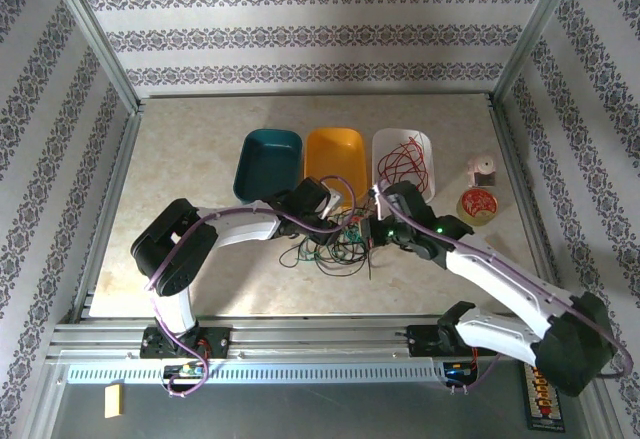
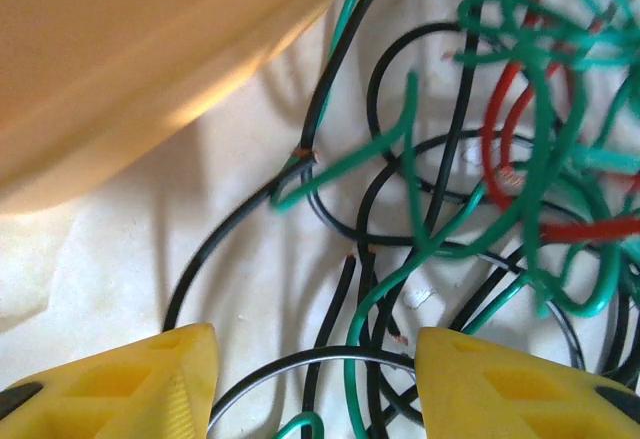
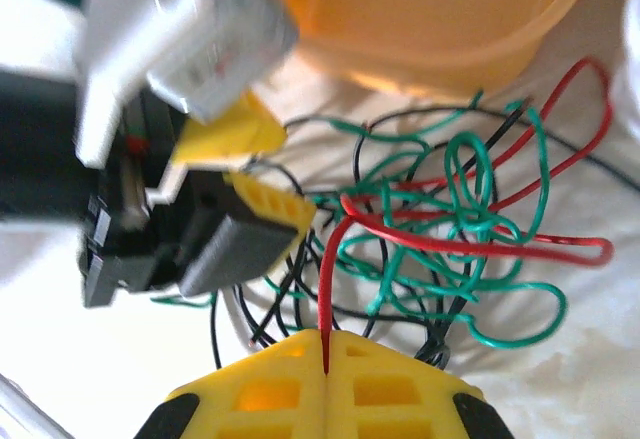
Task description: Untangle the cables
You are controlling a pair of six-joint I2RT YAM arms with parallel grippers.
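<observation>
The cables (image 1: pixel 335 244) were seen lying in a tangled heap of red, green and black on the tabletop (image 1: pixel 190 149). The heap was placed just in front of the orange bin (image 1: pixel 334 159) and between the two tools. The right tool (image 3: pixel 325 359) was closed, and a red cable (image 3: pixel 329 279) was pinched between its yellow fingertips, the strand running from that seam into the tangle. The left tool (image 2: pixel 315 359) was held with its jaws apart just above the heap, and black and green strands were seen in the gap. Nothing appeared to be gripped there, though contact could not be judged through the blur. A teal bin (image 1: pixel 268 162) and a white bin (image 1: pixel 385 149), in which loose red wires were lying, were set on either side of the orange one.
</observation>
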